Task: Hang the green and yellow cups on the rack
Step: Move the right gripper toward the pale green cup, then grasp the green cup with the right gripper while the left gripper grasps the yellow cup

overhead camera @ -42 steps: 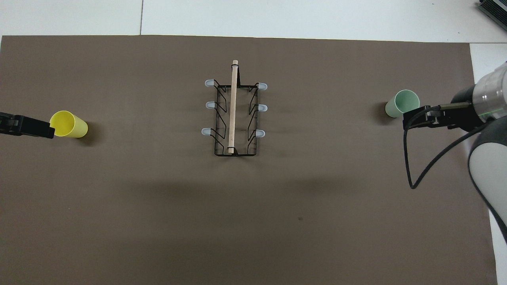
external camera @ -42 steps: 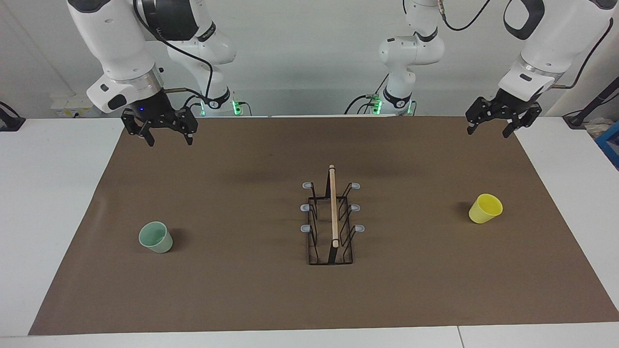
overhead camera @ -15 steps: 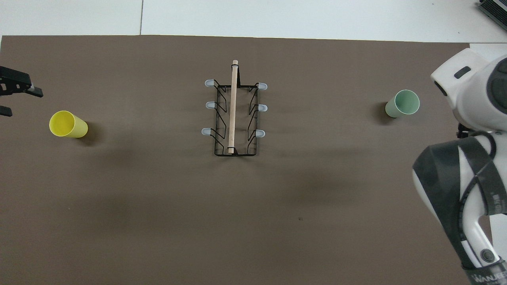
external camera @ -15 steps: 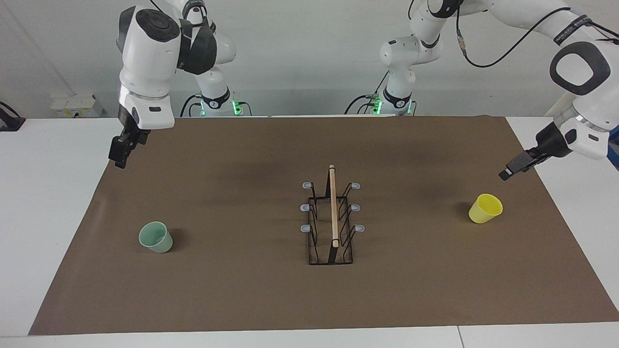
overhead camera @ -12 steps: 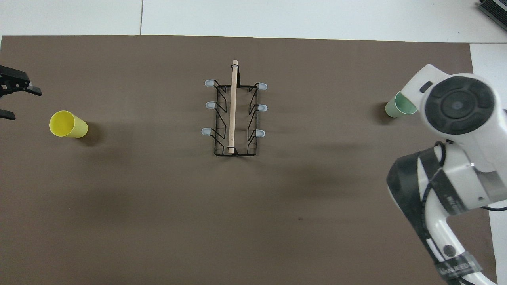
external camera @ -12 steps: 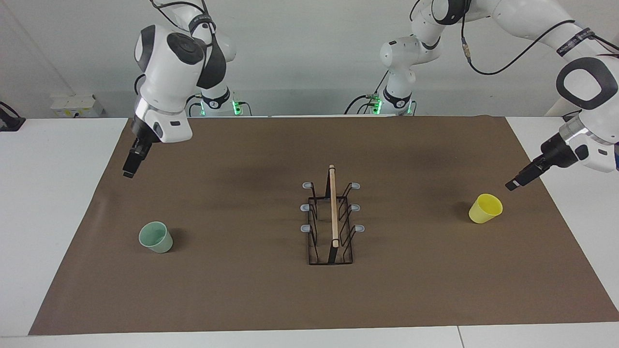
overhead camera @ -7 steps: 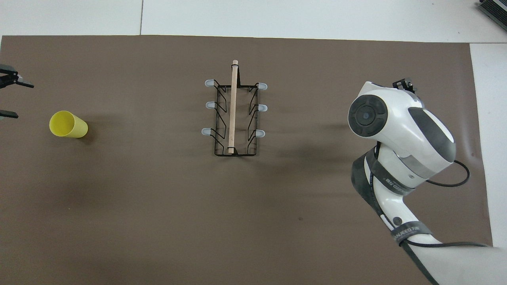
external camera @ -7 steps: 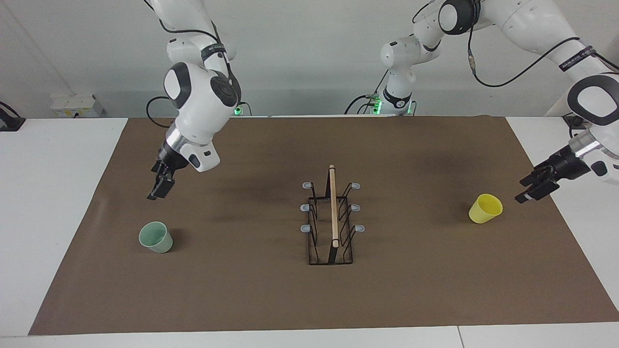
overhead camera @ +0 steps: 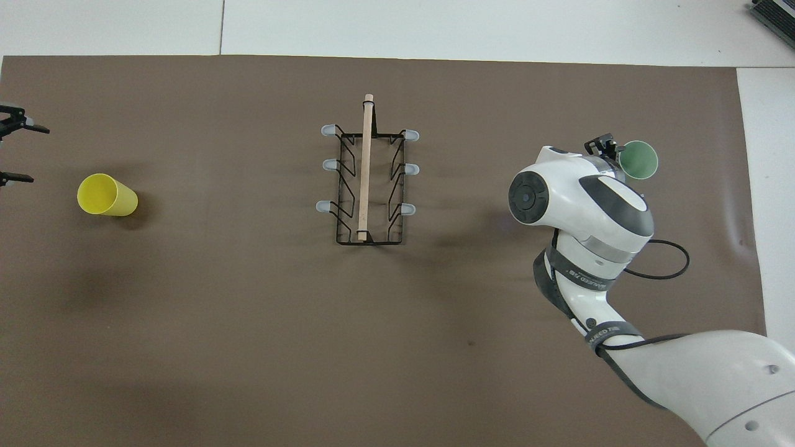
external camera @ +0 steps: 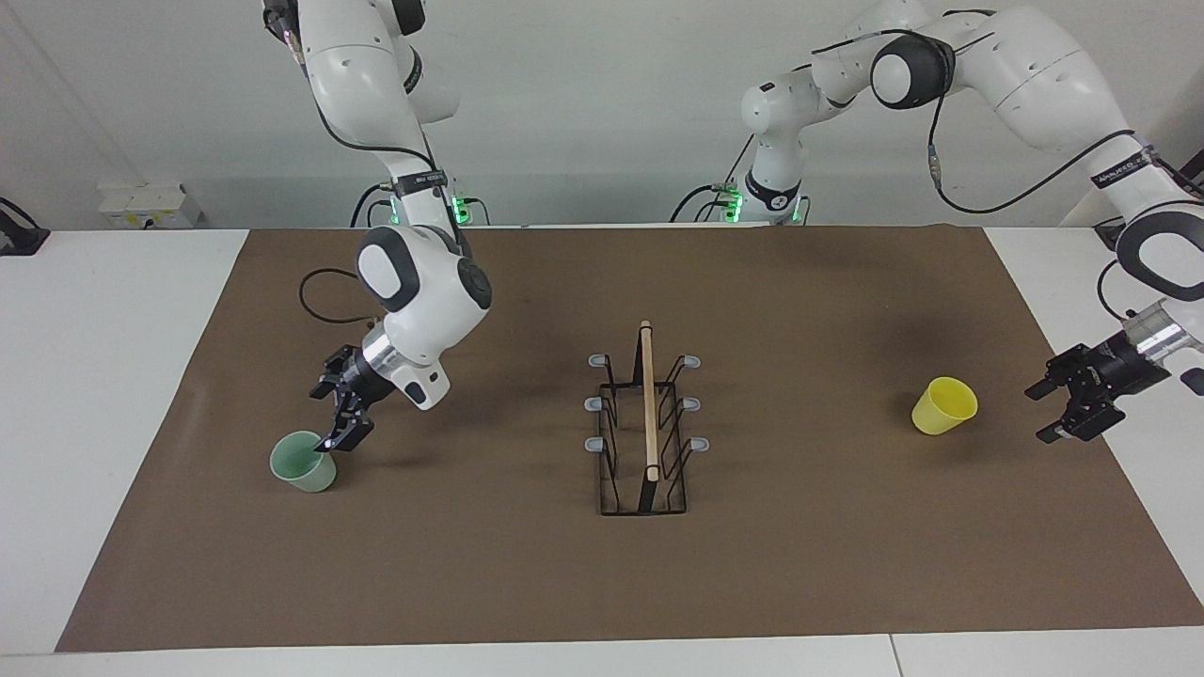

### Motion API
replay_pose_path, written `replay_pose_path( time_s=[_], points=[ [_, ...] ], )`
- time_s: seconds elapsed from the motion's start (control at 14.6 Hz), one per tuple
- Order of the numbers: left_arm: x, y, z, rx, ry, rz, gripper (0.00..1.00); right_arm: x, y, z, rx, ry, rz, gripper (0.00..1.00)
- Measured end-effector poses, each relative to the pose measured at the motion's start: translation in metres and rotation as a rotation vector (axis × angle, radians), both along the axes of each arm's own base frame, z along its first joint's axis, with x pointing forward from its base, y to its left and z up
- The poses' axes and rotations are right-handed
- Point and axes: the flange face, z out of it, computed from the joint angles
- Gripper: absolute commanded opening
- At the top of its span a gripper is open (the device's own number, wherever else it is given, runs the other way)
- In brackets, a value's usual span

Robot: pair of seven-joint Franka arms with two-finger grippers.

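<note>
1. The right gripper (external camera: 340,415) hangs just above the rim of the pale mint-green tapered plastic cup (external camera: 303,462), on the rim's rack-ward edge — fingers parted, nothing held.
2. The left gripper (external camera: 1068,406), spread and empty, sits beside the bright yellow tapered plastic cup (external camera: 943,406), toward the left arm's end of the table, well apart from it.
3. Both cups stand on the brown mat (external camera: 489,583), mouths up; the black wire rack with the wooden rod (external camera: 647,423) lies between them — no cup hung yet.
</note>
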Motion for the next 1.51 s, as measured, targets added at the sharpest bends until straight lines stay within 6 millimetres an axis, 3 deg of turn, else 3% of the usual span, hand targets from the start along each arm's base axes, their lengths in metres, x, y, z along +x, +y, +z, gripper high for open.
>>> replay_pose_path(
  time_s=[0.21,0.55,0.75,1.03,1.3,1.51],
  points=[
    [-0.004,0.010,-0.005,0.008,-0.004,0.035,1.00,-0.004,0.020,-0.024,0.013,-0.041,-0.025,1.00],
    [-0.018,-0.015,-0.015,-0.009,0.029,0.126,1.00,-0.008,0.037,-0.045,-0.002,-0.093,-0.018,1.00],
    [-0.016,-0.026,-0.017,-0.120,0.056,0.279,1.00,-0.007,0.034,-0.067,-0.048,-0.101,0.014,1.00],
    [-0.025,-0.010,-0.033,-0.199,0.091,0.397,1.00,-0.006,0.026,-0.094,-0.127,-0.119,0.071,1.00],
    [-0.038,0.014,-0.071,-0.279,0.141,0.495,1.00,0.000,0.007,-0.105,-0.217,-0.131,0.130,1.00],
    [-0.050,0.015,-0.095,-0.336,0.188,0.526,1.00,0.006,-0.016,-0.104,-0.250,-0.136,0.133,1.00]
  ],
)
